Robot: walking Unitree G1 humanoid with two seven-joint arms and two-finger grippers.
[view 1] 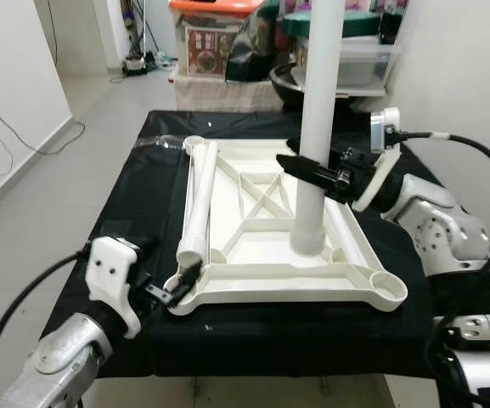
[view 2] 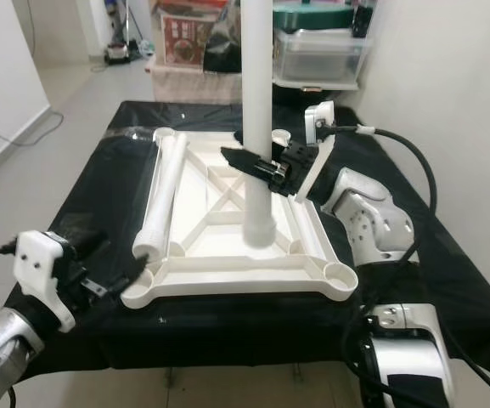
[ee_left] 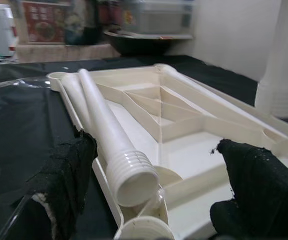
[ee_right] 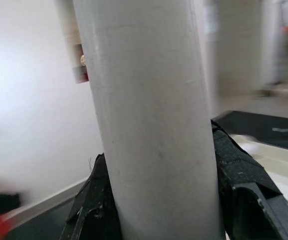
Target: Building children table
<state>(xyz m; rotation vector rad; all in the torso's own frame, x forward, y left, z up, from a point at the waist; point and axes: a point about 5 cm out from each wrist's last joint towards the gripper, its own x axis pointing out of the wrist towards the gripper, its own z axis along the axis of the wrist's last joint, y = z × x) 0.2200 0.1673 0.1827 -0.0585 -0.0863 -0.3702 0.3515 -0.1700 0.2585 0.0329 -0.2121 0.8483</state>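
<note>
Setting: black-draped work table (view 1: 143,204) in a pale room, storage bins (view 1: 215,34) stacked behind
Tabletop: white moulded children's tabletop (view 1: 278,285) lying underside up on the cloth, ribs and corner sockets showing
Upright leg: white leg (view 1: 317,127) standing vertical, foot short of the near right socket (not seated)
Right gripper: right gripper (view 1: 317,170) pinching the upright leg at mid-height, one finger on each side
Loose leg: second leg (view 1: 198,200) lying flat along the tabletop's left edge, long axis running away from the robot, ribbed end nearest
Left gripper: left gripper (view 1: 177,289) spread, at the near left corner
Key relation: ribbed end lies just ahead of the left jaws, so the left arm is the nearer
</note>
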